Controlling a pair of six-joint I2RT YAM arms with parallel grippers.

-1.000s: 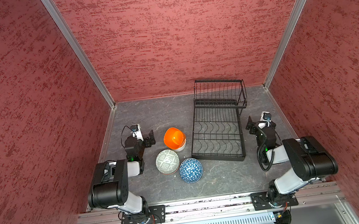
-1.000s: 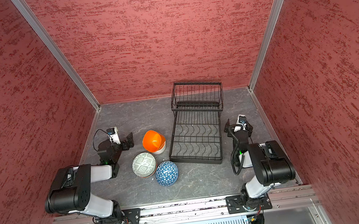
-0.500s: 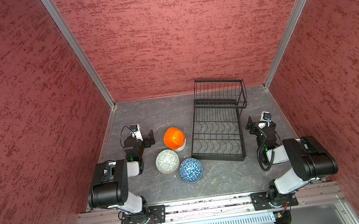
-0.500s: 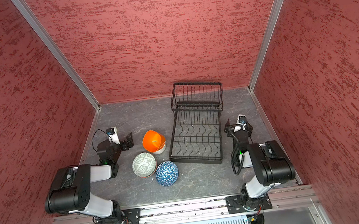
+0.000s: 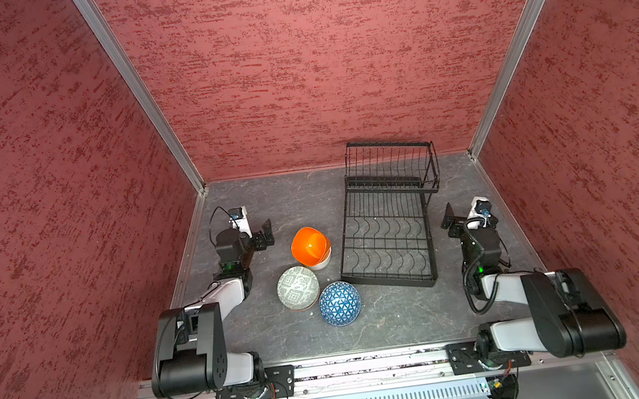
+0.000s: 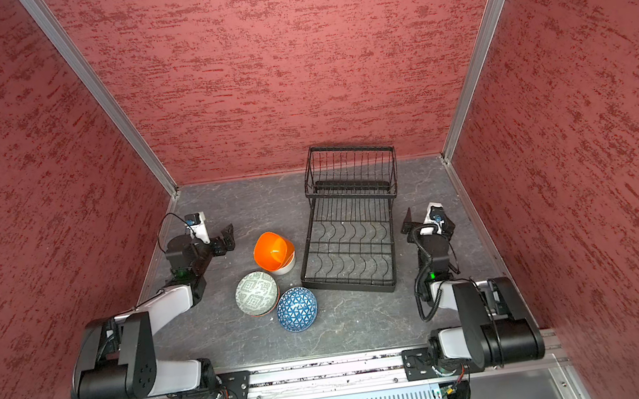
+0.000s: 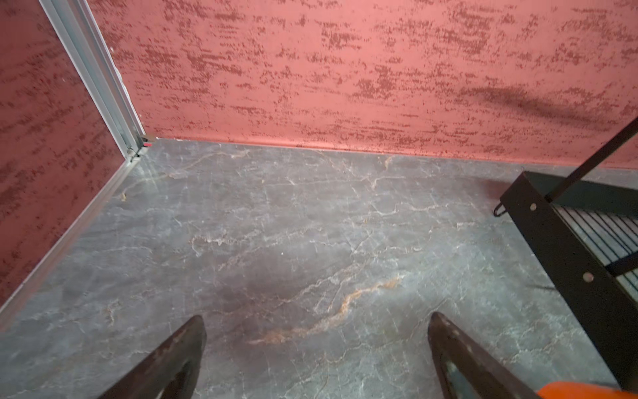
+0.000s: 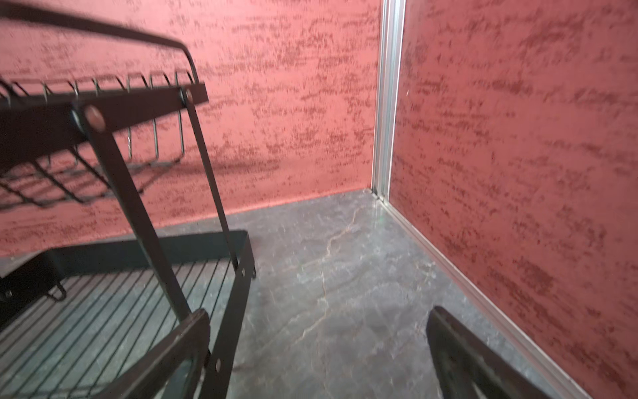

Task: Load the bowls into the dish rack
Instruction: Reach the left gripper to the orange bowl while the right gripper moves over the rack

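Grey marbled worktop (image 5: 393, 325), red walls (image 5: 333, 60); dish rack (image 5: 390, 241) is standing right of centre. An orange bowl (image 5: 309, 244), grey-green bowl (image 5: 298, 288) and blue bowl (image 5: 340, 303) are sitting just left of it, while left hand (image 5: 266, 235) and right hand (image 5: 450, 219) are hovering, spread wide.

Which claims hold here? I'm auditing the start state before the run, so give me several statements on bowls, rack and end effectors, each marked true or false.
1. The dish rack holds no bowl. True.
2. The orange bowl rests tilted on a white bowl. True.
3. The left end effector grips the orange bowl. False: it is open, apart from that bowl, and holds nothing.
4. The blue patterned bowl lies in the rack's upper basket. False: it sits on the table, next to the grey-green patterned bowl.
5. The right end effector is open beside the rack. True.
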